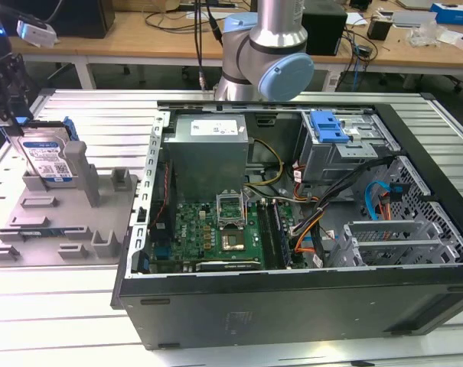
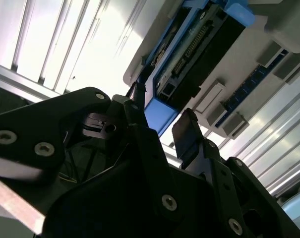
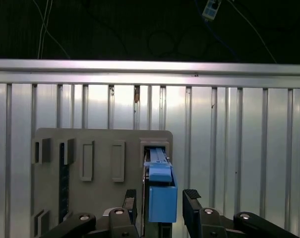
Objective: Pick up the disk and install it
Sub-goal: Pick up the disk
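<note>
**Open gripper straddles the upright disk in its grey holder**

At the exterior view's left, the black two-fingered gripper (image 3: 162,194) hangs over the flat silver disk (image 1: 49,159), a hard drive with a white-and-blue label and a bright blue plastic bracket. This one disk stands on its edge directly below the gripper, slotted into a corner of the single grey plastic holder tray (image 1: 63,229). The gripper is spread apart and grasps nothing. In both wrist views its two fingers (image 3: 191,202) flank the bracket's blue end, one on each side, with a thin gap between each finger and the plastic. In the first wrist view the holder's edge runs just inside one finger. Past it the ribbed aluminium table (image 3: 239,148) stretches open as far as its long edge rail, beyond the gripper.

Away from the gripper, toward the exterior view's right, the holder's outer edge sits just beside the wall of one black computer case (image 1: 292,306). The case lies flat with its open side up. Inside it, going rightward, are one plain grey metal power-supply box (image 1: 208,149) and, next to it, one green circuit board (image 1: 216,229). Then comes one square blue plastic latch (image 1: 327,127) on a grey metal cage, well apart from the disk. The silver-and-blue arm joint (image 1: 281,65) stands behind the case's far edge.
</note>
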Controlling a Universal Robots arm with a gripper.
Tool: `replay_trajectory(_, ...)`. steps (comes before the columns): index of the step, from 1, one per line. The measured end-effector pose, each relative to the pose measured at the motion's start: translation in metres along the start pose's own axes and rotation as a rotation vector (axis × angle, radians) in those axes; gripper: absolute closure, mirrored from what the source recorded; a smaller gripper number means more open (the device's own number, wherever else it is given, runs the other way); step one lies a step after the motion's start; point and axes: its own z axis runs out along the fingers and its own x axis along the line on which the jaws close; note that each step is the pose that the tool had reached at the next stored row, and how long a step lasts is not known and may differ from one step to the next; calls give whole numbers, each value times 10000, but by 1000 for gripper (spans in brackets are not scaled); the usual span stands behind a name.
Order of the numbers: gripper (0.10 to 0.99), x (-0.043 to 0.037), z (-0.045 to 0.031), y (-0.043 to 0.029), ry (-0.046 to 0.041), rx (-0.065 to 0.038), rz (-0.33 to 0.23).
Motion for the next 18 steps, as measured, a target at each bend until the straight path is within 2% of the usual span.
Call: replay_trajectory(18,588,6,81,-2,-1,0,20)
